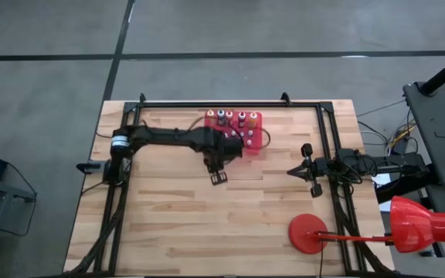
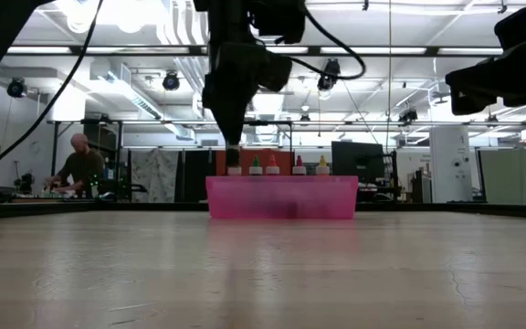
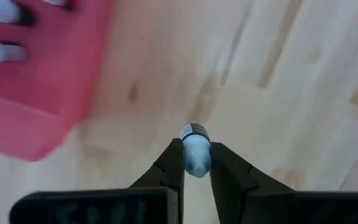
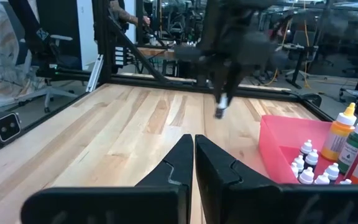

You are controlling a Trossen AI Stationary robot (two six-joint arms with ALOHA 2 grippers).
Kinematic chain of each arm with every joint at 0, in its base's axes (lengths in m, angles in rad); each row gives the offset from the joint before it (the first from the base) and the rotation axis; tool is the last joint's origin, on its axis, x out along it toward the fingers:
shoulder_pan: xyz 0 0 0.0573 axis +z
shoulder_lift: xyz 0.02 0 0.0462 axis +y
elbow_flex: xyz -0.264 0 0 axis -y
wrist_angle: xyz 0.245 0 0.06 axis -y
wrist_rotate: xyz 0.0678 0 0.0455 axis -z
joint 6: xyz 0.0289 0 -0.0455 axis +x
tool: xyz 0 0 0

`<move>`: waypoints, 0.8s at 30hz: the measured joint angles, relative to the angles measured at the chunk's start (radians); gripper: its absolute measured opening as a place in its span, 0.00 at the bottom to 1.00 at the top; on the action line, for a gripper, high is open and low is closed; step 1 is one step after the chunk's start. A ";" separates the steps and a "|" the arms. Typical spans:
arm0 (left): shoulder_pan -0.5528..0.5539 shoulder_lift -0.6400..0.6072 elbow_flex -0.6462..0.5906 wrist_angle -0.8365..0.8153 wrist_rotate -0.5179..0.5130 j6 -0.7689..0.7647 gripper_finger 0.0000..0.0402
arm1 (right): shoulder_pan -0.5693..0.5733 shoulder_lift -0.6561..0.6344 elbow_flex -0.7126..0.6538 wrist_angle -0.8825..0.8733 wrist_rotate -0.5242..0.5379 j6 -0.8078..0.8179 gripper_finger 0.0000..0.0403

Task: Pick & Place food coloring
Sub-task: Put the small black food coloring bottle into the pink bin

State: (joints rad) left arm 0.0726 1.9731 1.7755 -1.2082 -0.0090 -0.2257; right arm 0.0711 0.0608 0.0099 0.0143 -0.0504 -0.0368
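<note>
My left gripper (image 1: 217, 171) points down over the bare wood just in front of the red tray (image 1: 255, 144), shut on a tiny whitish food coloring bottle (image 3: 196, 151). From the right wrist view the bottle (image 4: 220, 107) hangs well above the table. Several more bottles stand upright in the tray: taller coloured ones (image 4: 342, 133) and small white ones (image 4: 307, 164). My right gripper (image 4: 193, 147) is shut on nothing. It waits level at the table's right side (image 1: 292, 171). My left gripper pinches the small bottle's body (image 3: 197, 160) between its two fingertips, which come from above and point down. The bottle stands upright in the hold, its dark-ringed lower end (image 3: 194, 132) sticking out below the fingers. It is lifted clear of the table and outside the tray.
A red disc (image 1: 308, 232) on a red rod lies at the near right, with a red cone (image 1: 416, 224) beyond the table edge. Black frame rails (image 1: 230, 101) border the table. Bare wood lies in front of the tray. A person (image 2: 80, 164) sits far back in the room.
</note>
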 joint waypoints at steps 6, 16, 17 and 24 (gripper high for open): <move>0.096 -0.035 0.005 -0.036 -0.011 0.039 0.07 | 0.000 0.000 0.000 0.000 0.000 0.002 0.02; 0.248 -0.050 0.043 -0.012 -0.012 -0.080 0.07 | 0.001 0.000 0.000 0.000 0.000 0.001 0.02; 0.262 -0.050 0.046 -0.010 -0.013 -0.115 0.07 | 0.001 0.000 0.000 0.000 0.000 0.000 0.02; 0.333 -0.050 0.075 0.015 -0.016 -0.267 0.07 | 0.001 0.000 0.000 0.000 0.000 0.002 0.02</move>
State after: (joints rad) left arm 0.4060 1.9232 1.8501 -1.1934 -0.0250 -0.4925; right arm 0.0719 0.0608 0.0101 0.0142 -0.0505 -0.0345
